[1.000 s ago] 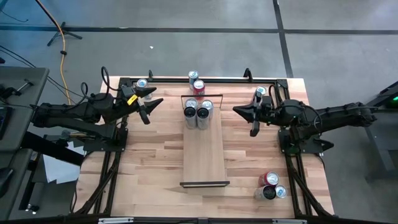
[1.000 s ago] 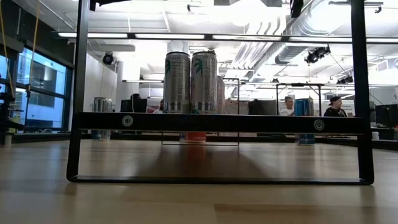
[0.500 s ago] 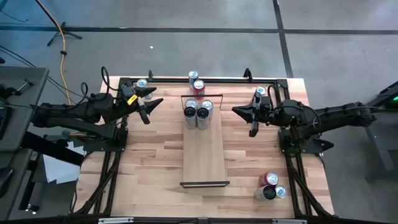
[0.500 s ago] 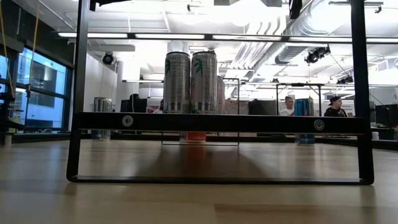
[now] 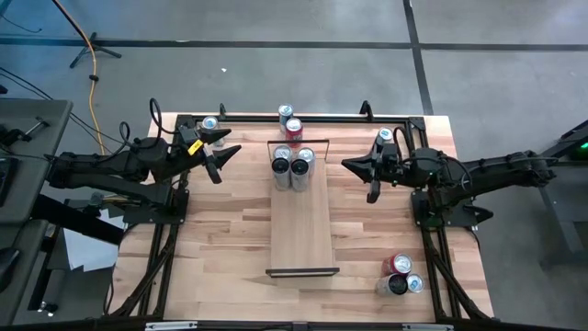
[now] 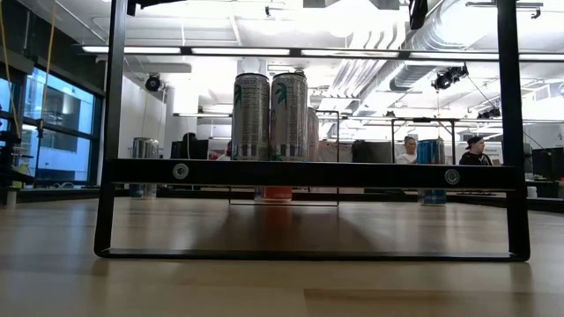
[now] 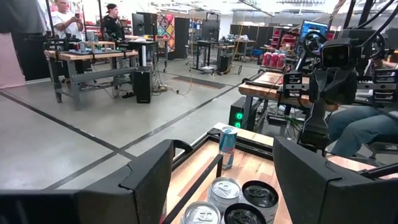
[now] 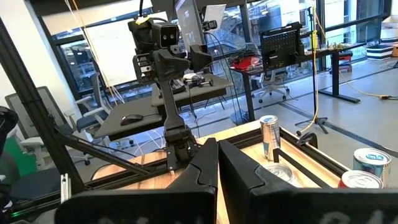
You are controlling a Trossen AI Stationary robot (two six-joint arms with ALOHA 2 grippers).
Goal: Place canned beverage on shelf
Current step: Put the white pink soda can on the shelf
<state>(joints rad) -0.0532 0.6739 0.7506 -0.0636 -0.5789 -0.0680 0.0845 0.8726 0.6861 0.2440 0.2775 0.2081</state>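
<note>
From low down, the shelf's [image 6: 308,173] near rail blocks the bottoms of the two tall cans [image 6: 270,116], and any cans behind them stay mostly hidden. The people [image 6: 410,151] far back are too small to make out. In the left wrist view, the cans [image 7: 231,202] run off the picture's edge.
</note>
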